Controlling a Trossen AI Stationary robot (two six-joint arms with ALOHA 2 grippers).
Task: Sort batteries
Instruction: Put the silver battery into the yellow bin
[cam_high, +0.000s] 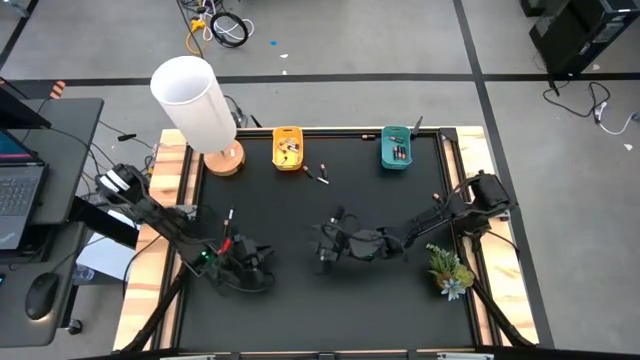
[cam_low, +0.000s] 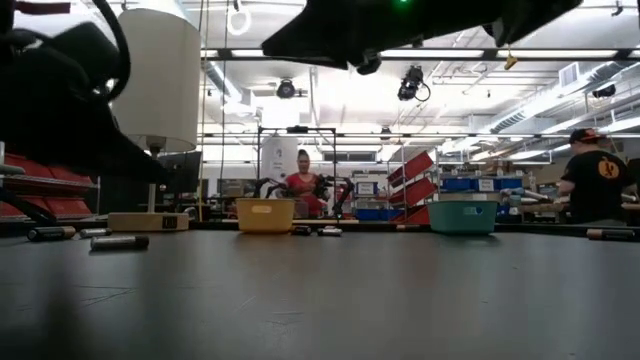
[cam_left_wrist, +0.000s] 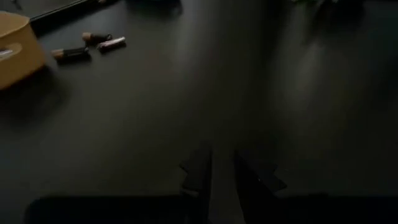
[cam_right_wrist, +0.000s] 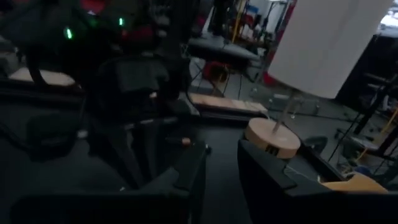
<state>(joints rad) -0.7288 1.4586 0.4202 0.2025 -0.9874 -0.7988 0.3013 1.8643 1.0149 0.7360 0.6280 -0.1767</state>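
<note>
Three batteries lie on the black mat just right of the yellow bin; they also show in the high view as loose batteries. Dark batteries lie in the yellow bin and in the teal bin. More batteries rest on the mat at the left. My left gripper hovers near the front left, fingers a narrow gap apart with nothing between them. My right gripper hangs mid-table, pointing at the left arm, open and empty. One small battery lies ahead of it.
A white lamp on a round wooden base stands at the far left corner. A small plant sits at the right edge. Bare mat lies between the bins and the arms. People stand in the room beyond the table.
</note>
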